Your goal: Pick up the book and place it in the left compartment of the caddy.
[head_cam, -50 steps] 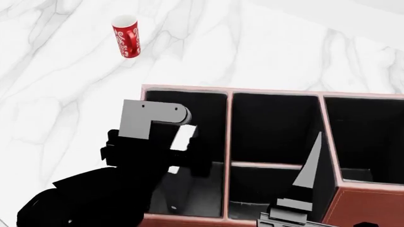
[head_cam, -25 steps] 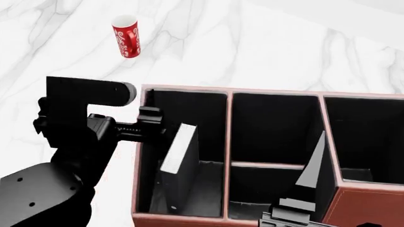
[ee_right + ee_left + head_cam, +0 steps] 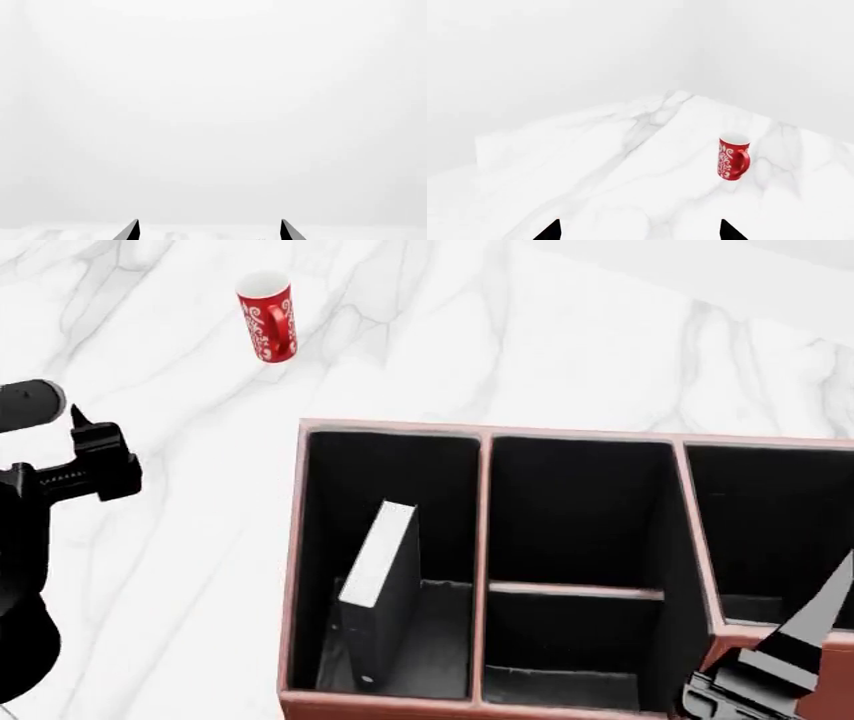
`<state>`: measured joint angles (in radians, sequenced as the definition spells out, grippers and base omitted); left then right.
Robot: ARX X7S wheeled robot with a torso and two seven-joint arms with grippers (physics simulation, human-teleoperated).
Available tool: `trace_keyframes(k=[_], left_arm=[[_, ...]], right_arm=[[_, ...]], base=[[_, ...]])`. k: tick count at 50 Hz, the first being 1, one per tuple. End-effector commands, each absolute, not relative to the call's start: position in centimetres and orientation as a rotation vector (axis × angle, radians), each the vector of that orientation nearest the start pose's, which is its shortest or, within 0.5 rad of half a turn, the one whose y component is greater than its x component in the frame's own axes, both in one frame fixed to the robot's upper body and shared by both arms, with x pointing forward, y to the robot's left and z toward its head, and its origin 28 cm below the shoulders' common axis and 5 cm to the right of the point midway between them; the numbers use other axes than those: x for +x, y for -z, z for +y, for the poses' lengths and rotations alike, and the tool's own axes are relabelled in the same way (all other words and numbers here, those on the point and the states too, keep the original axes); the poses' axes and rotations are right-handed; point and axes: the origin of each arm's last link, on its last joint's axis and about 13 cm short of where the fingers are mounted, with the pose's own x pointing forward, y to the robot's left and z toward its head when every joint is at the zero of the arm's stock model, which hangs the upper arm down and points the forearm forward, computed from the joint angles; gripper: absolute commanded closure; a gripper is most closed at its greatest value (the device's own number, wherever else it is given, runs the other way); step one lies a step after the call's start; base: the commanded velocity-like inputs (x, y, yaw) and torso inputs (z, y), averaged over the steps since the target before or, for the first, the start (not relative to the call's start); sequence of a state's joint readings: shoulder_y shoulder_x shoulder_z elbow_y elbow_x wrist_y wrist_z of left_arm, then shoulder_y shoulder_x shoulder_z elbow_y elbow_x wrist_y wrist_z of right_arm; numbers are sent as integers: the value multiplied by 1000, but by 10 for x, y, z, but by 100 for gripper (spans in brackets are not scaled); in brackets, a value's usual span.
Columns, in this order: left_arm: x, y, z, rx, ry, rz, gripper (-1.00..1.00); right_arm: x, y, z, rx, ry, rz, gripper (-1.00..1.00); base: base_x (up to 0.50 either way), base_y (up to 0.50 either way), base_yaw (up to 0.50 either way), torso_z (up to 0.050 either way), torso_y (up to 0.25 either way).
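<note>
The left gripper (image 3: 83,445) is pulling well clear of the caddy (image 3: 387,428) now, jaws spread and empty, where a moment ago it was hanging right over the rim. The book (image 3: 378,590) is standing tilted inside the left compartment (image 3: 441,500). The left wrist view is catching the red mug (image 3: 733,157) on marble; the right gripper (image 3: 209,231), fingertips apart, is facing blank white.

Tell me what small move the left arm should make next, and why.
Probably just ease the left gripper farther from the caddy and park it. The book already stands, leaning, inside the left compartment. In the wrist view the fingers are apart with nothing between them, only the table and mug ahead, so nothing seems left to place.
</note>
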<state>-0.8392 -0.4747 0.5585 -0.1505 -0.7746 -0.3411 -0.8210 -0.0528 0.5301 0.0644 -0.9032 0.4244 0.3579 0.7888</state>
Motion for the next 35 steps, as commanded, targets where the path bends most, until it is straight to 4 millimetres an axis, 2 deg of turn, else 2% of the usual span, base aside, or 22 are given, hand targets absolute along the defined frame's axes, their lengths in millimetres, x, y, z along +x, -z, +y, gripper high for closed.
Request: trace_keyframes(k=[1, 6, 30, 35], left_arm=[[347, -166, 277, -48, -614, -45, -100], [343, -167, 293, -75, -689, -51, -100], [323, -170, 332, -166, -853, -51, -100], [318, -175, 337, -178, -884, -55, -100]], right_arm=[[153, -176, -164, -12, 680, -459, -100], [149, -176, -175, -30, 829, -426, -100], [112, -187, -202, -32, 987, -476, -100], [108, -187, -206, -30, 1006, -481, -100]], base=[[0, 0, 0, 0, 0], [0, 0, 0, 0, 0], [0, 0, 0, 0, 0], [0, 0, 0, 0, 0]])
